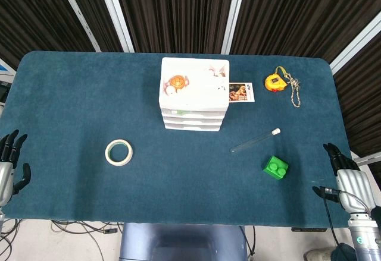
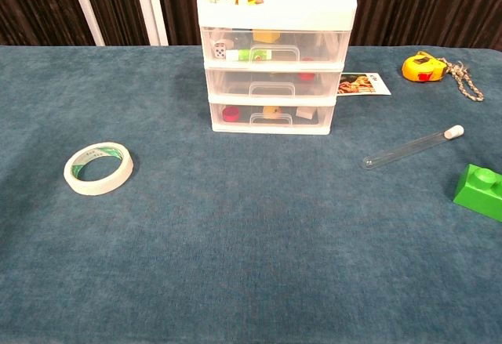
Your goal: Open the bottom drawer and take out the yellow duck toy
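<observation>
- The left hand is seen at the table's left edge in the head view, fingers spread and nothing held; it is outside the chest view.
- The right hand is seen at the table's right near corner, fingers apart and empty, with a thin cable running off it.
- The drawer unit stands well ahead of both hands, between them, towards the far side of the table; all drawers are pushed in.
- The bottom drawer is closed, and the yellow duck toy is seen through its clear front, near the middle, between a red piece and a pale piece.
- An orange turtle picture is printed on the unit's top.
- A roll of tape lies flat nearest the left hand, ahead of it and inward.
- A green block lies nearest the right hand, just inward of it, and a clear tube with a white cap is laid slantwise just beyond the block.
- A picture card lies flat against the unit's right side, and a yellow tape measure with a chain is placed further to the right, far ahead of the right hand.
</observation>
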Controlling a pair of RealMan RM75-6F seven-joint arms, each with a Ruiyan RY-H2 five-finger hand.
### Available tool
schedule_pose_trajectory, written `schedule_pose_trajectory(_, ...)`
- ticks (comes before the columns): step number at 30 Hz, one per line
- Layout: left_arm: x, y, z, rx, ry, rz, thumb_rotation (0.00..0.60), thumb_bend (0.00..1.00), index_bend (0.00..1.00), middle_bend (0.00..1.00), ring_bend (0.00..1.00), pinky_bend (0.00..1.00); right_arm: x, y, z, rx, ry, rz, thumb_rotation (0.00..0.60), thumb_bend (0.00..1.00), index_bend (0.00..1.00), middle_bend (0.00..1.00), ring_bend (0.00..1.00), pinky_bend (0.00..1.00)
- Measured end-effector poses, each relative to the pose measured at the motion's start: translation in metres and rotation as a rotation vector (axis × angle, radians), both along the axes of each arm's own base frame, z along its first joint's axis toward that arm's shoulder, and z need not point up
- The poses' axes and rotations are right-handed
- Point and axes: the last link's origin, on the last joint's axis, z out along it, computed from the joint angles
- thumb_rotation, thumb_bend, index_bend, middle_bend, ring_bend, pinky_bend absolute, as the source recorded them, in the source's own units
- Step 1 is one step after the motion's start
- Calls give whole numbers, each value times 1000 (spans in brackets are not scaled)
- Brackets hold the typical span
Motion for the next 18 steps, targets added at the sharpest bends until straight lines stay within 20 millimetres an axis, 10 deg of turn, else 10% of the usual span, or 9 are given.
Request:
schedule_pose_trajectory(12,6,1,-6,-28,0,1,600,599,62,0,0,0,43,-38,-30,181,-352,77,600,196,1,363,470,535)
schedule_pose_trajectory(18,5,-3,-5,-21,-6,6,600,599,62,0,0,0,88,-81,-69,300,-513,90,600,316,36,674,699,812)
